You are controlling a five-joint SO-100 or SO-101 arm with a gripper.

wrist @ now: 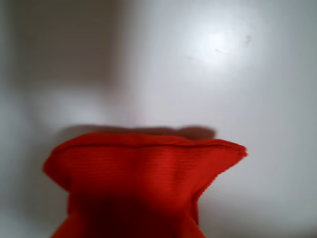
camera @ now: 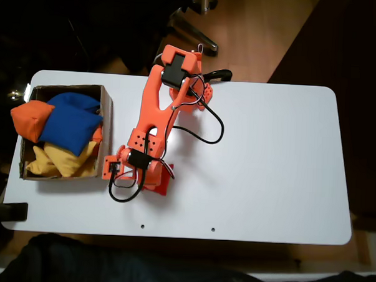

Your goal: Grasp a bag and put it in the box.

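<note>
The red bag (camera: 163,186) lies on the white table just right of the box's near corner, mostly covered by my orange gripper (camera: 153,177), which comes down on it from above. In the wrist view the bag (wrist: 148,173) sits close at the bottom, its cloth squeezed into a narrow waist at the lower edge as if pinched; my fingers themselves are hidden there. Its far seam stands off the table and casts a shadow. The brown cardboard box (camera: 107,115) sits at the table's left end, left of my gripper.
The box holds a blue beanbag (camera: 70,120), an orange one (camera: 29,121) hanging over its left wall, and yellow ones (camera: 59,160). The white table (camera: 268,163) stretches bare to the right. My arm's base (camera: 178,69) stands at the far edge.
</note>
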